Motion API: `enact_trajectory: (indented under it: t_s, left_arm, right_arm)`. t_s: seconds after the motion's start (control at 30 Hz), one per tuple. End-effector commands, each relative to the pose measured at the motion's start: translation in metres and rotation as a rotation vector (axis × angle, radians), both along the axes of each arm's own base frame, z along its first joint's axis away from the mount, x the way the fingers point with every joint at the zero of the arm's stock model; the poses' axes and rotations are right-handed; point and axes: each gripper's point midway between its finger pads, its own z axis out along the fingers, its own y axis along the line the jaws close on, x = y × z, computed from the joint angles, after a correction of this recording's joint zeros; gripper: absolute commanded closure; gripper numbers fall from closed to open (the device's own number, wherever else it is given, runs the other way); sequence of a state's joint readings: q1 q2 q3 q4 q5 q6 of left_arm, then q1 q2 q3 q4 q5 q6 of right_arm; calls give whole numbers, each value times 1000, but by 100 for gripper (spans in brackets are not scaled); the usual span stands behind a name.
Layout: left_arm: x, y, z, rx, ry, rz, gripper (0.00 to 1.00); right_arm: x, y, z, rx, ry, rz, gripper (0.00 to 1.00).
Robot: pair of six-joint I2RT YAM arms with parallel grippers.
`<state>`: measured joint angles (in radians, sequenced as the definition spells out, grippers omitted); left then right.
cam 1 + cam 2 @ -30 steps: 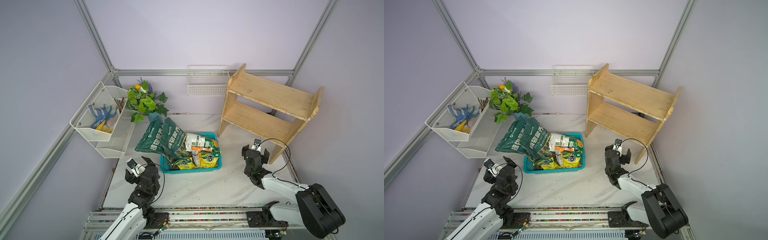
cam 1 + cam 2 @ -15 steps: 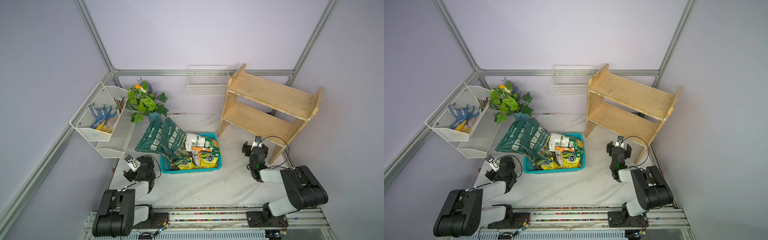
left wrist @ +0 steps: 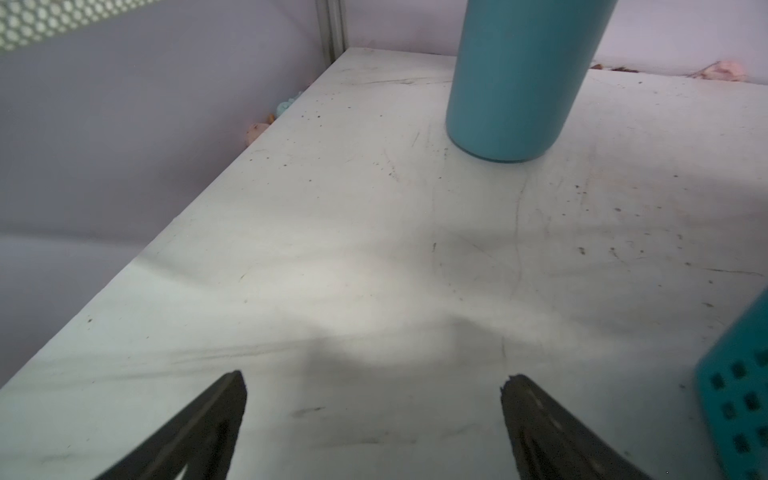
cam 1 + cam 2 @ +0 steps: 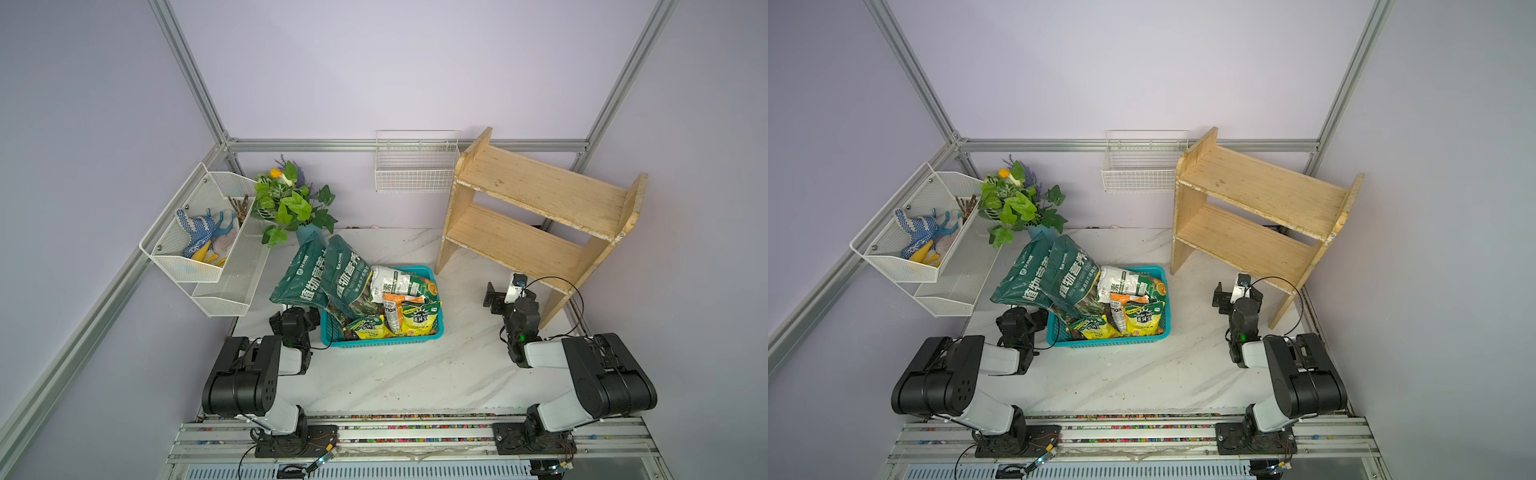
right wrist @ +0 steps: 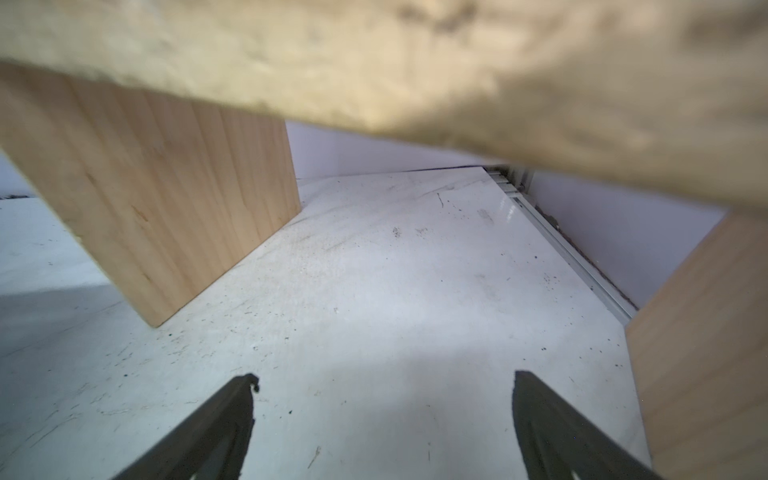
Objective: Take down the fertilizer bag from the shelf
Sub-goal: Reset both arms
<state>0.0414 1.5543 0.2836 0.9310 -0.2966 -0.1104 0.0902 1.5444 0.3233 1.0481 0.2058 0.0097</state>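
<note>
Fertilizer bags (image 4: 349,282) are lying piled in the teal basket (image 4: 382,338) on the counter (image 4: 415,374), near the wooden shelf (image 4: 536,195). The left hand (image 3: 374,376) and right hand (image 5: 385,374) are sitting low, jaws spread wide, gripping nothing.

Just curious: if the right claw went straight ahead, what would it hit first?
Probably nothing soon: the open right gripper points under the shelf, between its side panels, toward the back wall. Clearance beneath the shelf is unclear.
</note>
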Motion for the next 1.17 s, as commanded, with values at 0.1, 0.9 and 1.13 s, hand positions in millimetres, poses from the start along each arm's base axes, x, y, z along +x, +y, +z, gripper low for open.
enact_trajectory:
  t_s: [0.1,0.9,1.13]
  left_arm:
    - [23,-9,33,18,-102,-78,0]
    - [25,-11,34,23,-98,-81,0]
    - [25,-11,34,24,-98,-81,0]
  right_arm:
    - [-1,4,6,5,-41,34,0]
    - [-1,4,6,6,-55,33,1]
    - [-1,4,7,5,-56,33,1]
